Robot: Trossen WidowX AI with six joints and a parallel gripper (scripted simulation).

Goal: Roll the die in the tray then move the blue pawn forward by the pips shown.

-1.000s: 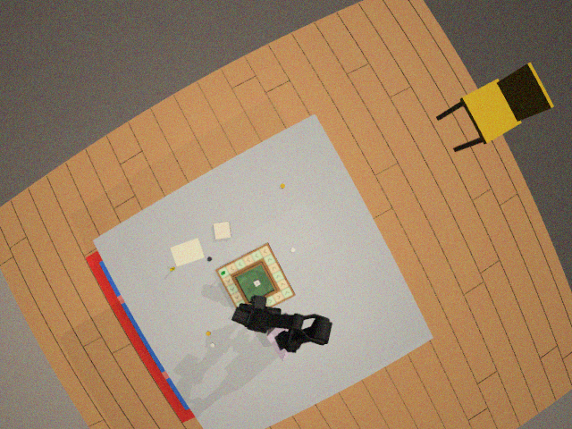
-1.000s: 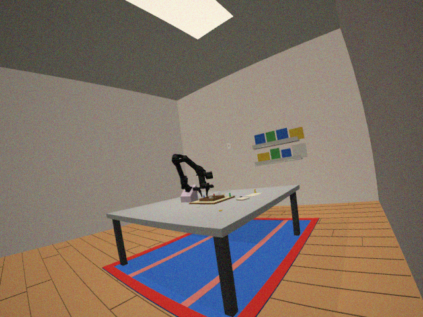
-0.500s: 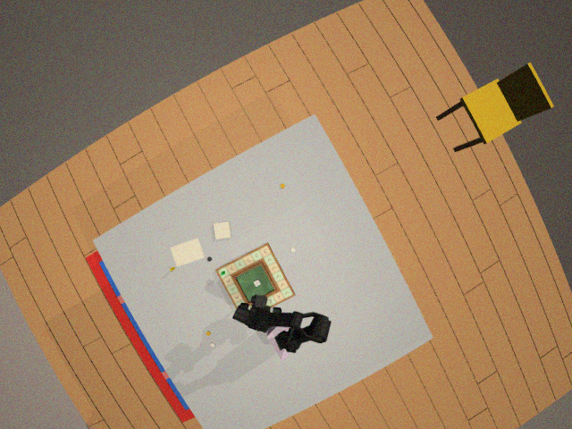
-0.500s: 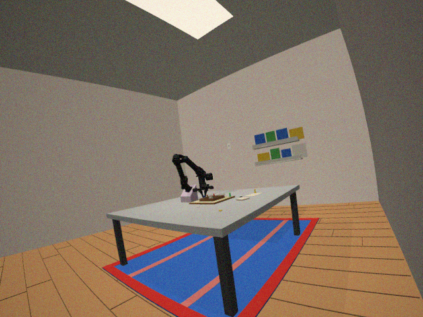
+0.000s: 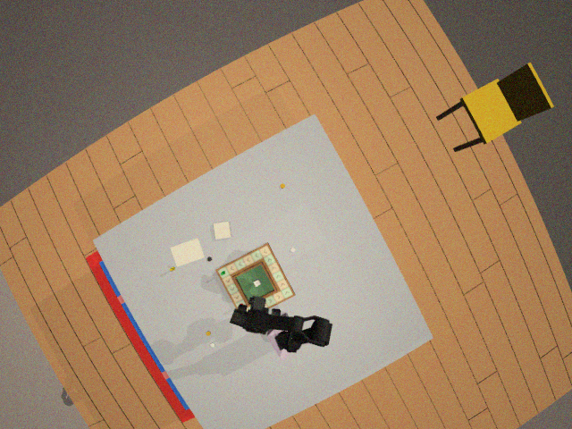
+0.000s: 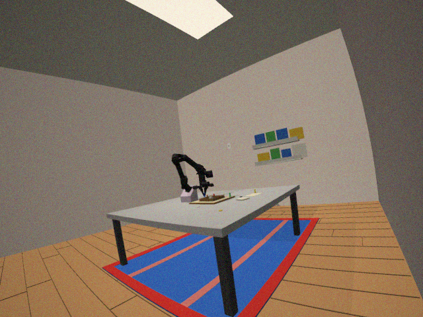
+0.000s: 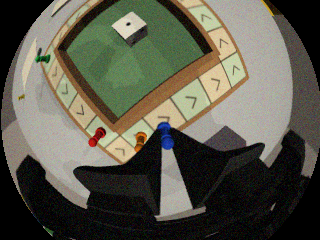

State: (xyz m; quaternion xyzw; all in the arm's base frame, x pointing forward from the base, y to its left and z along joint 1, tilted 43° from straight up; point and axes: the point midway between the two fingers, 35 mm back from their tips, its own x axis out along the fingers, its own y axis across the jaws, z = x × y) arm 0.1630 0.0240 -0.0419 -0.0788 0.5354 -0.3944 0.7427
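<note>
My gripper (image 7: pixel 164 132) (image 6: pixel 204 195) is shut on the blue pawn (image 7: pixel 166 138) at the near side of the board (image 7: pixel 192 101) (image 5: pixel 286 292). Whether the pawn touches its square is hard to tell. The white die (image 7: pixel 130 26) (image 5: pixel 256 282) lies in the green tray (image 7: pixel 115 72) with one pip on top. The orange pawn (image 7: pixel 140 141) stands just left of my fingers in the wrist view, close to them. The red pawn (image 7: pixel 97 136) is further left, near the corner. The green pawn (image 7: pixel 43 59) (image 5: pixel 222 273) is at another corner. The arm hides the board's near side in the top view.
Two cream cards (image 5: pixel 187 252) (image 5: pixel 222 230) lie beyond the board, with a small dark piece (image 5: pixel 209 258) and a yellow piece (image 5: pixel 172 268) near them. Small orange discs (image 5: pixel 281 186) (image 5: pixel 208 332) and white pieces (image 5: pixel 292 249) (image 5: pixel 212 344) lie on the grey table (image 5: pixel 360 286).
</note>
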